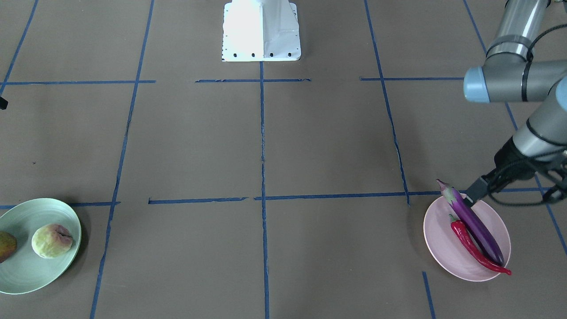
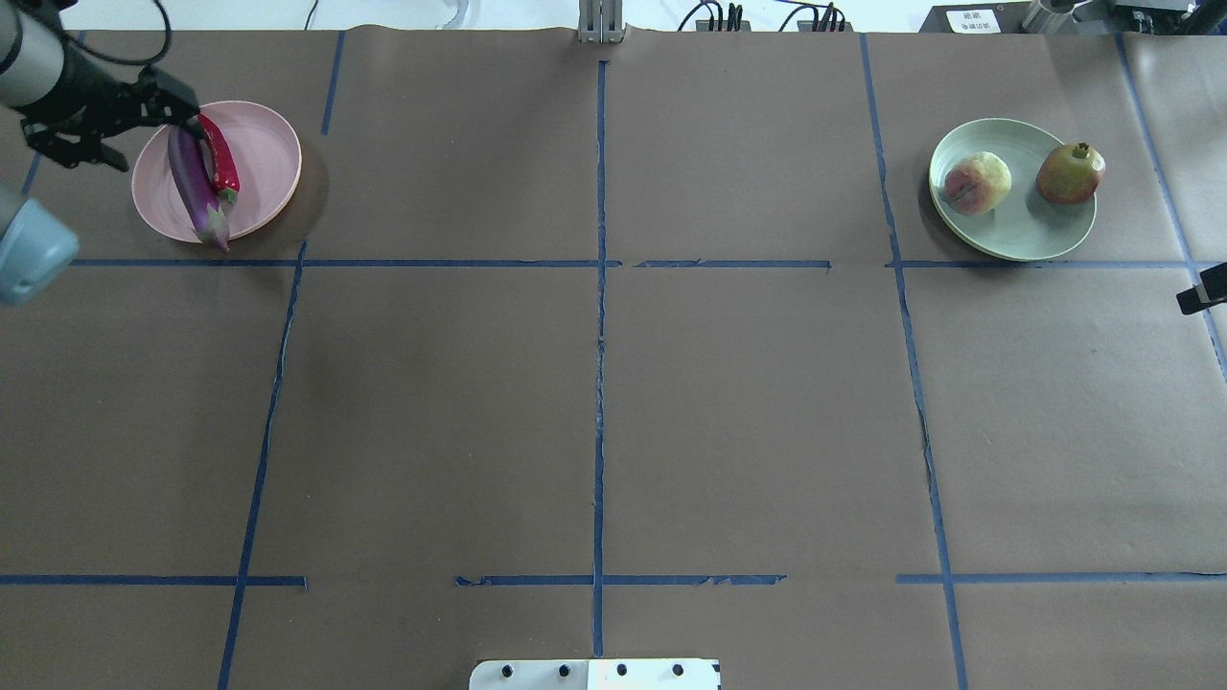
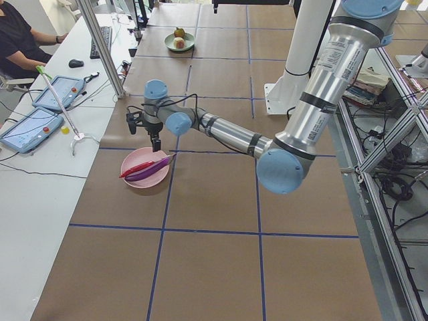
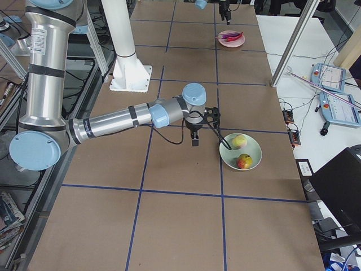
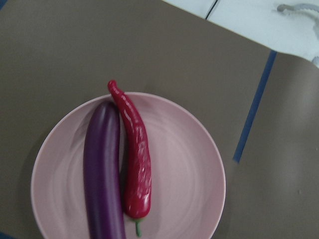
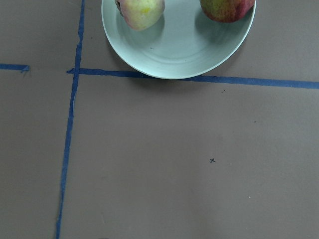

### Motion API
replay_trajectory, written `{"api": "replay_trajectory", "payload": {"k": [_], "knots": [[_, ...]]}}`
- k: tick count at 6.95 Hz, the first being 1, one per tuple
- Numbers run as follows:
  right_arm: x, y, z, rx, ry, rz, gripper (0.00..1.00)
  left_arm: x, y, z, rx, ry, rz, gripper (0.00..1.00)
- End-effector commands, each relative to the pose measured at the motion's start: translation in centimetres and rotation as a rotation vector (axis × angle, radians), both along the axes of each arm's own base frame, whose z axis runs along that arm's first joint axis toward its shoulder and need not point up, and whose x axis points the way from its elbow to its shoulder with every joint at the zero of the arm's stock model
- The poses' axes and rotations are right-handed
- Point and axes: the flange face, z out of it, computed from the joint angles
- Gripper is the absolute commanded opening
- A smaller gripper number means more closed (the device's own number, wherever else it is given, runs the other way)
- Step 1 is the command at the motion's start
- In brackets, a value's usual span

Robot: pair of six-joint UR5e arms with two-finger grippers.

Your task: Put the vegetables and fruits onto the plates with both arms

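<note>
The purple eggplant and the red chili pepper lie side by side on the pink plate; the left wrist view shows the same eggplant, chili and plate. My left gripper hovers over the plate's edge by the eggplant's stem end, open and holding nothing. The peach and the red-and-yellow fruit sit on the mint green plate. My right gripper is at the view's edge, short of that plate; its jaws are mostly cut off.
The white robot base stands at the table's middle back edge. Blue tape lines grid the brown table. The left arm's wrist hangs near the pink plate. Tablets and a seated operator are beyond the table's far side.
</note>
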Motion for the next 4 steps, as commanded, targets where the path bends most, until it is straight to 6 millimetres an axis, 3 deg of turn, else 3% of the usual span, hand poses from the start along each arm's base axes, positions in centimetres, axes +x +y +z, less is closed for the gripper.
{"api": "replay_trajectory", "payload": {"k": [1,2,4], "knots": [[3.3,-0.1,4.4,0.04,0.029,-0.03,1.0,-5.7,15.2,-0.3,0.135,-0.017,0.138,1.0],[5.1,-0.2,5.9,0.054,0.039,-0.027,1.0,-7.3,18.5,0.7,0.193,-0.049,0.229,1.0],[8.3,-0.2,9.3,0.068,0.055,-0.024,1.0,-9.6,21.2,5.0,0.32,-0.142,0.432,1.0]]}}
